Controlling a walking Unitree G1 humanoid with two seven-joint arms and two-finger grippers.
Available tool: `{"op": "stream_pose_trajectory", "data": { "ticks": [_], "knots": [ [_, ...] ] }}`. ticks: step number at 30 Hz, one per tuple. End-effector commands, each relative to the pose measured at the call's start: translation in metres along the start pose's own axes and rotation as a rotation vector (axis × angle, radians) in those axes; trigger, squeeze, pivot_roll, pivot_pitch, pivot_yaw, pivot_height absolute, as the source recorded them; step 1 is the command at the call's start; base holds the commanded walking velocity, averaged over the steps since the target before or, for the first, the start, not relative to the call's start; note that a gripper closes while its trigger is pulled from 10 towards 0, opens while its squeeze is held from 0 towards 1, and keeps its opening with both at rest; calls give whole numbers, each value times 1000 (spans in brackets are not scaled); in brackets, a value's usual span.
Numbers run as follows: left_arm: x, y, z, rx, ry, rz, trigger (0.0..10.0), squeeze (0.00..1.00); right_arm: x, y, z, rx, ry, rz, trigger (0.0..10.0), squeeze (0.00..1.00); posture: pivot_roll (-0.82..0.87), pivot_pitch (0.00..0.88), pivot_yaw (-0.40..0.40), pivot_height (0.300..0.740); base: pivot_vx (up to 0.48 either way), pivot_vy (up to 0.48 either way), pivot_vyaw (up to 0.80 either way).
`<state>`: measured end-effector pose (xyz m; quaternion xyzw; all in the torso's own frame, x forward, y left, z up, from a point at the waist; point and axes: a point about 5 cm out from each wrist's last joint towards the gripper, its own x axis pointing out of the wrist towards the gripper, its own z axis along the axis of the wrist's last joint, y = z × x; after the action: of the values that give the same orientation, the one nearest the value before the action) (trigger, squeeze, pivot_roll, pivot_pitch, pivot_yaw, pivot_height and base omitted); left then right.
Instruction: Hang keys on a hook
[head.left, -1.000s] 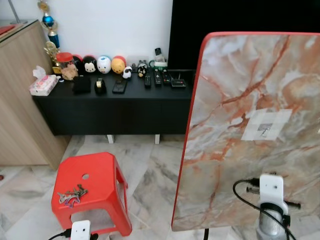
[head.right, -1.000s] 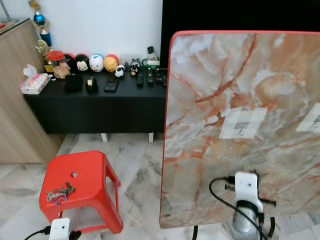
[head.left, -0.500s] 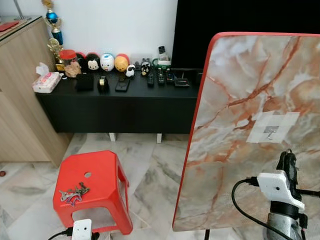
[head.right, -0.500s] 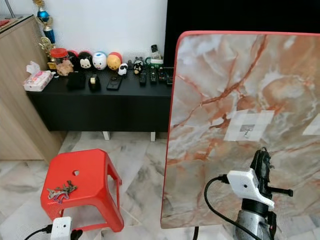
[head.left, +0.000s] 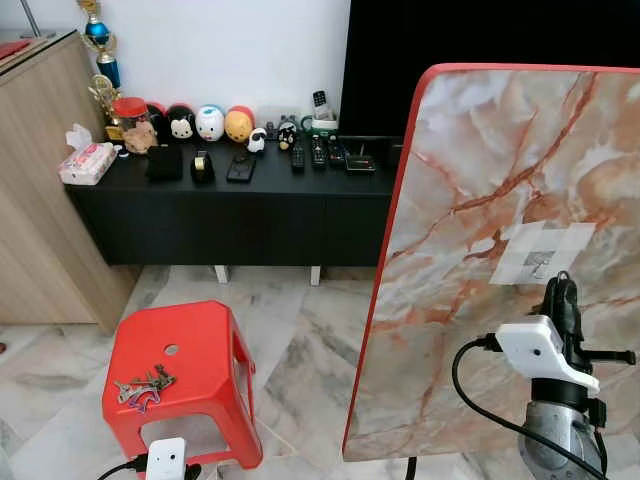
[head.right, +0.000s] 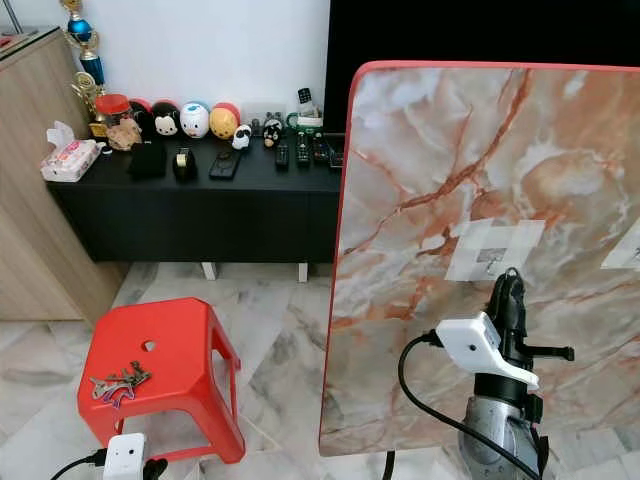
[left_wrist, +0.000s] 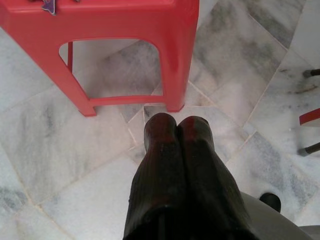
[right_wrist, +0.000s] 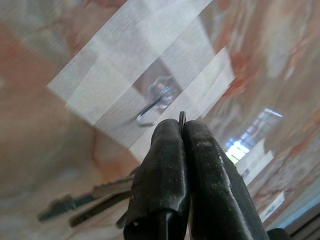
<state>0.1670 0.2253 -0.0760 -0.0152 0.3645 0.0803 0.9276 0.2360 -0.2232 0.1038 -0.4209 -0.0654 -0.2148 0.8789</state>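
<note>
A small metal hook (right_wrist: 152, 107) sits on a white taped patch (head.left: 540, 252) of the upright marble-patterned board (head.left: 470, 150). My right gripper (right_wrist: 181, 127) is raised in front of the board, its tip just below the hook. It is shut on a key ring, and the keys (right_wrist: 95, 200) dangle against the board. In the eye views its black fingers (head.left: 557, 298) point up at the patch. Another bunch of keys (head.left: 140, 385) lies on the red stool (head.left: 185, 340). My left gripper (left_wrist: 176, 125) hangs shut and empty over the floor beside the stool.
A black low cabinet (head.left: 240, 215) along the far wall carries toys, remotes and a tissue box (head.left: 85, 162). A wooden cupboard (head.left: 35, 180) stands at the left. The board's stand legs (left_wrist: 310, 115) rest on the marble floor (head.left: 300, 350). A second taped patch (head.right: 622, 245) is at the board's right.
My right gripper has risen in front of the board, and its fingers now reach just under the taped hook. The head camera shifted a little.
</note>
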Motion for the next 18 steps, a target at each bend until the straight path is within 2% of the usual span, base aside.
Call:
{"op": "stream_pose_trajectory", "data": {
  "ticks": [1,9,12,18],
  "knots": [
    [0,-4,-3,12,15,-13,10000,0,5,0,1,2,1,14,10000,0,120,0,-69,740,0,0,0],
    [0,-6,-3,14,16,-20,10000,0,5,5,3,12,2,36,10000,0,117,0,-66,740,0,0,0],
    [0,-8,-5,15,23,-24,10000,0,5,10,4,30,-7,82,10000,0,114,0,-69,740,0,0,0],
    [-1,-8,-6,11,27,-23,10000,0,6,10,3,24,-4,72,10000,0,115,0,-71,740,0,0,0]
  ]
}}
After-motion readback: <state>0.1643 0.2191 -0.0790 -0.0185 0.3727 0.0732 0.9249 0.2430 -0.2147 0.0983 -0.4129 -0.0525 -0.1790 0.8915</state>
